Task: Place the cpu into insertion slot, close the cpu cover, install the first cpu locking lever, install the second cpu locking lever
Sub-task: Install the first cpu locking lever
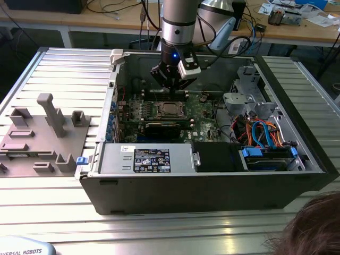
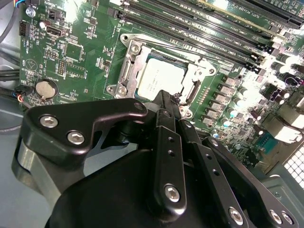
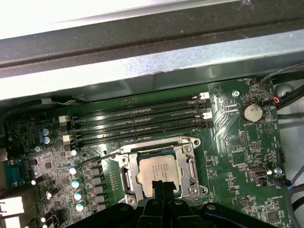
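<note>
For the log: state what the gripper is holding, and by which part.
Nothing that can be made out. The gripper hangs with fingertips together over the cpu, which already sits under the cpu cover.

A black-and-white label point(image 1: 151, 160) with several small marks lies on the grey metal box point(image 1: 146, 159) at the near side of the case; its print is too fine to read. A small white sticker point(image 1: 127, 148) sits just beside it, toward the exterior view's left, also unreadable. Dark lettering runs along a light housing point(image 1: 24, 248) at the near left corner. Fine grey print covers the cpu point(image 3: 159, 171) top, and white markings dot the green circuit board point(image 3: 228, 156); none can be made out.
</note>
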### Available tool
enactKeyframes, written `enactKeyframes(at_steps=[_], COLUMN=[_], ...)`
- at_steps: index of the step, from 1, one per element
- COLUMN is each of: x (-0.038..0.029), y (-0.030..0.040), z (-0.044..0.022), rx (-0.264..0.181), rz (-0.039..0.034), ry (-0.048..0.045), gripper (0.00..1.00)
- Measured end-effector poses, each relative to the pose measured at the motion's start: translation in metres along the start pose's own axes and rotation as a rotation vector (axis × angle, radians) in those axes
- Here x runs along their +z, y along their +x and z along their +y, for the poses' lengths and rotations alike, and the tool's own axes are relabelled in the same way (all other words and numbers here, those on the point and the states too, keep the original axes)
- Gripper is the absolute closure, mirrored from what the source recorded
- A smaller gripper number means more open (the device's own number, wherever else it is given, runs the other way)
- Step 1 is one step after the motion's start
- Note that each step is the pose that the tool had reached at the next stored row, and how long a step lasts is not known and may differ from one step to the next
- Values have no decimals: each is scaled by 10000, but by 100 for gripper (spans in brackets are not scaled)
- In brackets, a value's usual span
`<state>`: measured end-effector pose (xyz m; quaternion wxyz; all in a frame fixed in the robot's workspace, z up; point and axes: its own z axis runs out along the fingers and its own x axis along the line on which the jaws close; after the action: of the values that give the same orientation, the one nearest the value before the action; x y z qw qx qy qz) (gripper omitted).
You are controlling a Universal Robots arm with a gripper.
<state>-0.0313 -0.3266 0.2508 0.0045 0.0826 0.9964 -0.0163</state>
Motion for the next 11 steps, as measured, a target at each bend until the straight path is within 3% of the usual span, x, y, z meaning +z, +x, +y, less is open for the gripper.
enactKeyframes(at_steps=[11], x=[0], y=[0], z=[0], rx=[-98], rz=[-3], ry=[-2], gripper=[89])
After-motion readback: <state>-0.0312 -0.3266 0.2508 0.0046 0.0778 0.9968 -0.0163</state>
